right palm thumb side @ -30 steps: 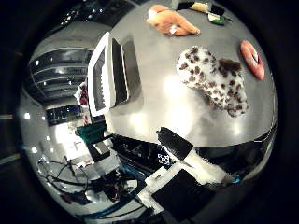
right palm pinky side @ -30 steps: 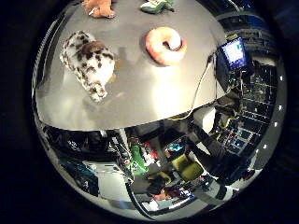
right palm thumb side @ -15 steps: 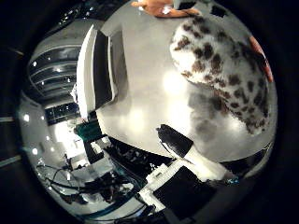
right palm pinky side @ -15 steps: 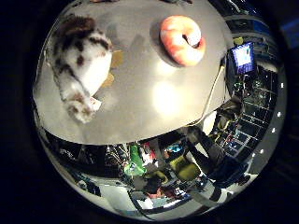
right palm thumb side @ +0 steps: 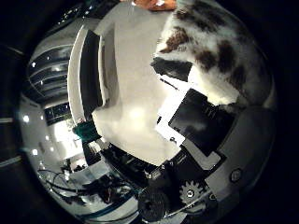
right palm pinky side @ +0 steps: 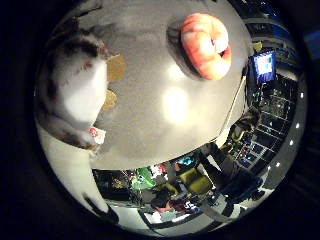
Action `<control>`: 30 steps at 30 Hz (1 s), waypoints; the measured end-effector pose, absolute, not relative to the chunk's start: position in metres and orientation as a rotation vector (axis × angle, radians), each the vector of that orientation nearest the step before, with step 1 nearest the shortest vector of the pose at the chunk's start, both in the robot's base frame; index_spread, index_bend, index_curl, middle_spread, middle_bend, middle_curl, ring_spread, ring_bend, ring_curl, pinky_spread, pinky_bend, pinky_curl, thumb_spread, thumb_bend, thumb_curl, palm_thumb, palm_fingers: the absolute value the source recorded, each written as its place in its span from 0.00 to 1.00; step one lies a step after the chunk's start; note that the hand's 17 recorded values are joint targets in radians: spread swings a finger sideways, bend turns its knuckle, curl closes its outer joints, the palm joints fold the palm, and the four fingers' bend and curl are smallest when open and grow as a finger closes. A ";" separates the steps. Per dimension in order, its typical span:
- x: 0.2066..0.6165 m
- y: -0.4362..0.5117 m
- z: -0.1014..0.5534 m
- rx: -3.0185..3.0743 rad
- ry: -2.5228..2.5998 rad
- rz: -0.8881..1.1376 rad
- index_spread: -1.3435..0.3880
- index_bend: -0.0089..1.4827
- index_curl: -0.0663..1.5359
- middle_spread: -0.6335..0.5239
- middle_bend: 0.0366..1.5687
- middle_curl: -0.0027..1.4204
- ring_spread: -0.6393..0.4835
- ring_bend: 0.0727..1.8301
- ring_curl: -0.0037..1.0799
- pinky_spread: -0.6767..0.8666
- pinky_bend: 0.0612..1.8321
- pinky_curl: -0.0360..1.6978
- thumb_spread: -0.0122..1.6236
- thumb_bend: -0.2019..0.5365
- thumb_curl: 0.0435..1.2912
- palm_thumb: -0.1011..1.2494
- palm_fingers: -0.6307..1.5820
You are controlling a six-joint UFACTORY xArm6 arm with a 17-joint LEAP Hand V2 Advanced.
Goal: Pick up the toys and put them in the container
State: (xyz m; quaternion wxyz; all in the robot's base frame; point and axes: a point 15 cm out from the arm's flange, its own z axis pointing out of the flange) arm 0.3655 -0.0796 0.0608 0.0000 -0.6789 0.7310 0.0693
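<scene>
Hand (right palm thumb side: pixel 196 126): fingers at white brown-spotted plush animal toy (right palm thumb side: pixel 224 51), closure indeterminate | orange plush ring toy (right palm pinky side: pixel 205 45): on grey tabletop (right palm pinky side: pixel 165 110) | white rectangular container (right palm thumb side: pixel 91 70): beside

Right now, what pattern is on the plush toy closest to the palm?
White with dark brown spots; the spotted plush toy shows best in the thumb side palm view.

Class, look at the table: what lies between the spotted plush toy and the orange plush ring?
Only bare tabletop separates the spotted plush toy from the orange plush ring, as the little finger side palm view shows.
</scene>
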 end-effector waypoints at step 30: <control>0.398 0.103 0.302 -2.248 1.814 -0.030 0.67 0.81 0.48 0.47 0.87 0.45 0.42 0.79 0.59 0.34 0.59 0.74 0.50 0.25 0.57 0.85 0.81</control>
